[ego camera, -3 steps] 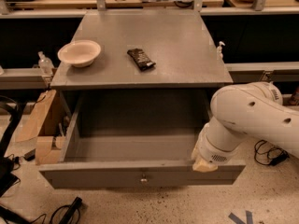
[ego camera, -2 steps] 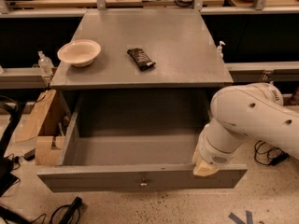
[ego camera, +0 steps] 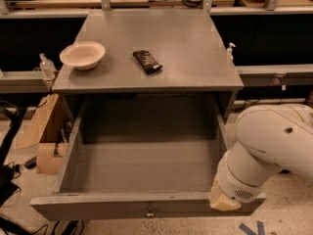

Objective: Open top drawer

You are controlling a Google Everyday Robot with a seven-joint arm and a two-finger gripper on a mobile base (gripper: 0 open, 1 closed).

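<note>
The top drawer (ego camera: 122, 210) stands pulled far out of the grey bench (ego camera: 190, 43), toward the camera, so that its deep grey box is open to view from above: the floor, both side walls and the back wall all show. Its wide front panel runs along the bottom of the view, and the small round metal knob (ego camera: 149, 212) sits at the centre of that panel, just below its top edge. The robot's white arm (ego camera: 274, 141) comes in from the right edge and bends down toward the drawer's front right corner. The gripper (ego camera: 224, 203) is at that corner, a pale beige tip at the end of the thick white wrist, lying over the top edge of the front panel where it meets the right side wall. The wrist covers most of it, so I cannot tell whether it is open or closed, or whether it grips anything. The gripper is well to the right of the knob and apart from it. On the bench top, near the left edge, sits a shallow cream bowl (ego camera: 82, 55), upright. A dark snack bar (ego camera: 147, 61) lies flat to the right of the bowl, near the middle of the top, set at a slant. A small clear bottle (ego camera: 45, 65) stands just off the bench's left side, and a small pale pump bottle (ego camera: 229, 50) stands at its right edge. A cardboard box (ego camera: 41, 131) rests on the floor to the left of the drawer.
</note>
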